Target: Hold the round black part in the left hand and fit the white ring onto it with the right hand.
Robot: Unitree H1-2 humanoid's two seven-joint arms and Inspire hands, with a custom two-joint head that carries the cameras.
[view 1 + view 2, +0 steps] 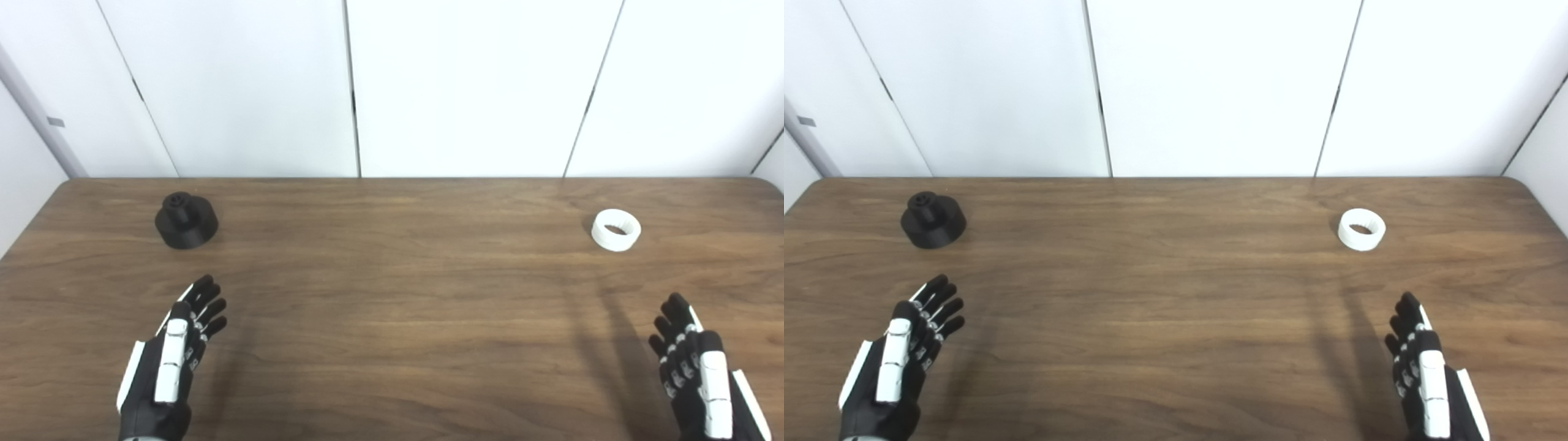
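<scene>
The round black part point(186, 221) stands upright on the wooden table point(392, 306) at the far left, its narrow hub pointing up. Far to the right lies the white ring point(616, 229), flat on the wood with its hole upward. My left hand point(174, 355) hovers over the near left of the table, open, fingers stretched toward the black part and well short of it. At the near right my right hand point(695, 364) is open too, below the ring and apart from it. Neither hand holds anything.
White wall panels point(392, 86) rise straight behind the table's far edge. The table's rounded right corner point(1519, 180) and its left edge show in the views. Nothing else lies on the wood between the two parts.
</scene>
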